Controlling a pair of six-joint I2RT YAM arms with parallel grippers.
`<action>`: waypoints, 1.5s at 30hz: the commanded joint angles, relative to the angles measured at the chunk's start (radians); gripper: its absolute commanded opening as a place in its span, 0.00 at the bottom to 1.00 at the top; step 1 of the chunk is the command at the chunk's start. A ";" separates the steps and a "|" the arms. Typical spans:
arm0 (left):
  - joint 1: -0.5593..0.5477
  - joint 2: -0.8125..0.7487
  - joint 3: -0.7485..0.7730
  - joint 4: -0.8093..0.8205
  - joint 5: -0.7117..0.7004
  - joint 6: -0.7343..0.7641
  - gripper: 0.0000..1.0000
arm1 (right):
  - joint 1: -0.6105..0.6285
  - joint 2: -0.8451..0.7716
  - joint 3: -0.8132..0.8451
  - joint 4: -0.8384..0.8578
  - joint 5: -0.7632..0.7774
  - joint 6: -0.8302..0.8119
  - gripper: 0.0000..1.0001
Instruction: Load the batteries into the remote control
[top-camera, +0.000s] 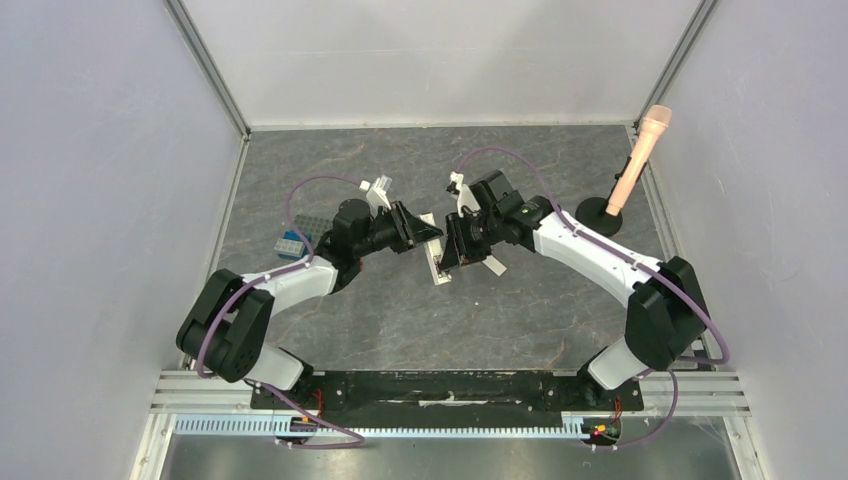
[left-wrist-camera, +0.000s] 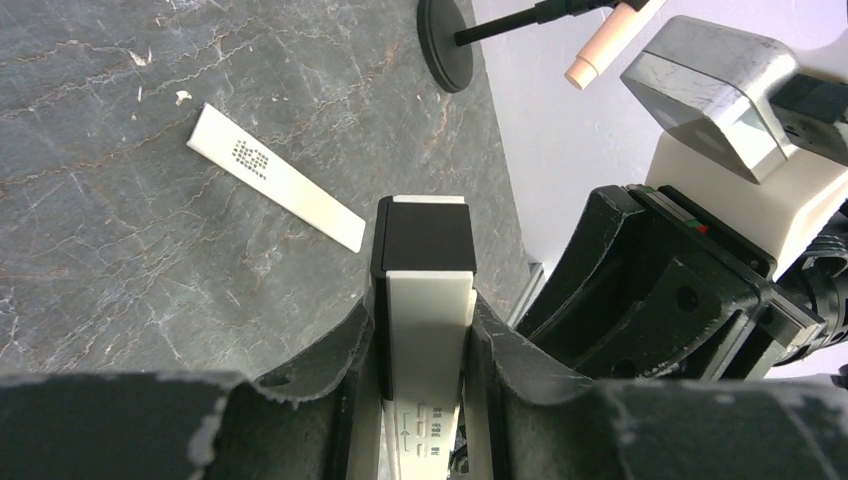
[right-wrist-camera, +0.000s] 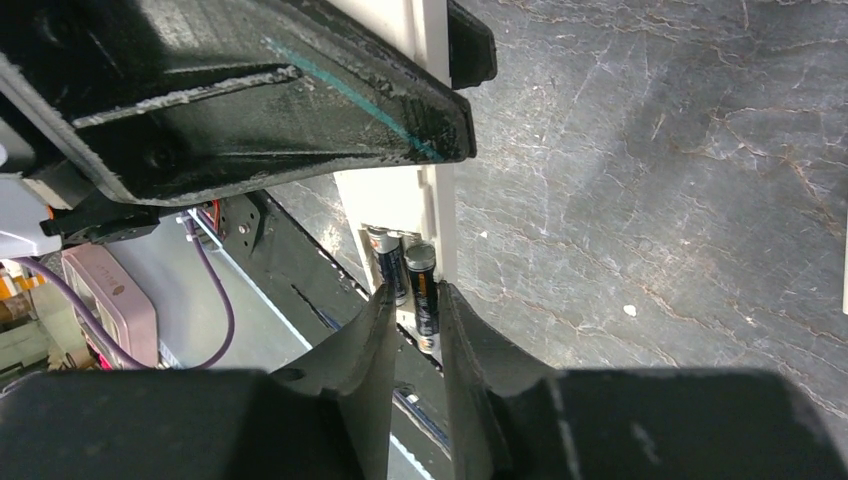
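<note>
**Batteries sitting in the remote as both arms are meeting mid-table**

Starting at the left: a grey building plate (top-camera: 303, 226) with a blue brick (top-camera: 290, 243) is lying on the table (top-camera: 330, 320), just behind the left arm.

The left gripper (left-wrist-camera: 423, 308) is reaching in toward the middle, and it is clenching the remote control (left-wrist-camera: 424, 235) across its width. Both fingers (left-wrist-camera: 345, 365) are pressing on the white body, and the black end section is poking out beyond them.

So the remote control is sitting in that grasp at the centre of the scene, right between the two arms.

From the right wrist, the open compartment is showing the two batteries (right-wrist-camera: 421, 275) lying side by side inside it.

The right gripper (right-wrist-camera: 416, 292) is coming in from the right and straddling one of the batteries, its fingertips (right-wrist-camera: 375, 325) standing close on either side. I cannot tell whether they are pinching it or merely framing it.

Just right of that, a white cover strip (left-wrist-camera: 275, 178) with a dotted dark mark is lying flat on the table, apart from the remote control.

Far right, a pink microphone (top-camera: 641, 155) is leaning on its black base (top-camera: 598, 212) near the wall.
</note>
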 joint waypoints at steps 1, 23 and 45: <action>-0.007 -0.034 0.053 0.050 0.034 -0.092 0.02 | -0.011 -0.040 0.045 0.064 0.020 0.015 0.27; -0.005 -0.002 0.029 0.293 0.000 -0.355 0.02 | -0.112 -0.288 -0.036 0.196 0.040 0.153 0.47; -0.060 -0.076 0.074 0.378 -0.302 -0.755 0.02 | -0.126 -0.582 -0.283 0.568 0.170 0.321 0.54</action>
